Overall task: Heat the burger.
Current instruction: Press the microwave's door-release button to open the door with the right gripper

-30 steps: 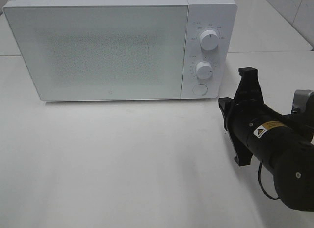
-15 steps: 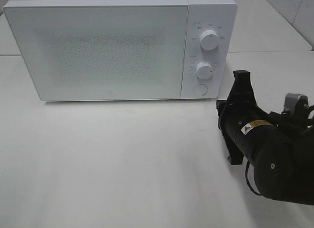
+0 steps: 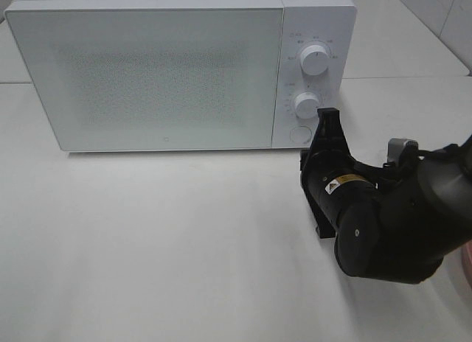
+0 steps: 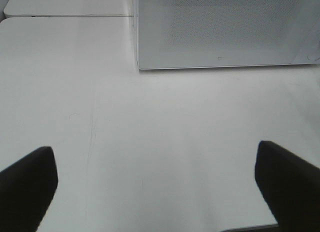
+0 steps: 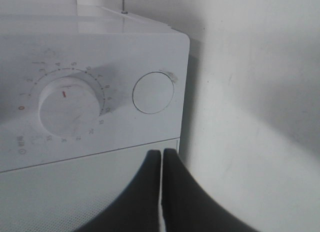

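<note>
Burger is not in view. Right claw (image 5: 161,154), closed tight, points at the button (image 5: 153,92) on the microwave (image 3: 147,69); left claw (image 4: 154,152) gapes wide.

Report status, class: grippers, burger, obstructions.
Left gripper open above table. Right gripper shut, near round button on microwave. Burger not in view. Door closed.

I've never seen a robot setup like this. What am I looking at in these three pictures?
It is a robot with two arms, each ending in a two-fingered hand. The wide picture looks down from a high camera; the other two come from cameras on each wrist. On the white table stands a white box-shaped microwave oven, door closed. The right hand is shut, tips close to the oven's round white button. The left hand is open over bare table. Neither holds anything.
</note>
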`<move>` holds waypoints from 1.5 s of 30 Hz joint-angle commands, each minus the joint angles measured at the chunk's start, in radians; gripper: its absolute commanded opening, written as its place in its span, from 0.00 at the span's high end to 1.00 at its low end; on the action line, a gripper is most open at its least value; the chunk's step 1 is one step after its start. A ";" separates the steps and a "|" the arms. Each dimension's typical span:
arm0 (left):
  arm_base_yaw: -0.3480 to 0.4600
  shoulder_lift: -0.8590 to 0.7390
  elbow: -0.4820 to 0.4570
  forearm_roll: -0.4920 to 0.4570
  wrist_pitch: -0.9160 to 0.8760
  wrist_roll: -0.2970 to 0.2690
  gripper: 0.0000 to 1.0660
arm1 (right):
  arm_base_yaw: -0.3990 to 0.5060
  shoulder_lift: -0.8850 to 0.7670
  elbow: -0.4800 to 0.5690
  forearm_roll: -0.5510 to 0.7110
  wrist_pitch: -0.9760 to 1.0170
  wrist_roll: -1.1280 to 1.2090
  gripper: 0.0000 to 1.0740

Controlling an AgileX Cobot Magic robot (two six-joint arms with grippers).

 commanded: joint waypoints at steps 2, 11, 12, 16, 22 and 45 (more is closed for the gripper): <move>0.003 -0.019 0.001 -0.006 -0.012 0.001 0.06 | -0.073 0.018 -0.049 -0.106 0.042 0.003 1.00; 0.003 -0.019 0.001 -0.006 -0.012 0.001 0.06 | -0.154 0.039 -0.109 -0.182 0.090 -0.004 1.00; 0.003 -0.019 0.001 -0.006 -0.012 0.001 0.06 | -0.163 0.053 -0.121 -0.195 0.090 0.004 1.00; 0.003 -0.019 0.001 -0.006 -0.012 0.001 0.06 | -0.181 0.079 -0.140 -0.210 0.094 0.021 1.00; 0.003 -0.019 0.001 -0.006 -0.012 0.002 0.06 | -0.190 0.122 -0.181 -0.219 0.106 0.037 1.00; 0.003 -0.019 0.001 -0.006 -0.012 0.002 0.06 | -0.249 0.181 -0.315 -0.257 0.125 0.001 1.00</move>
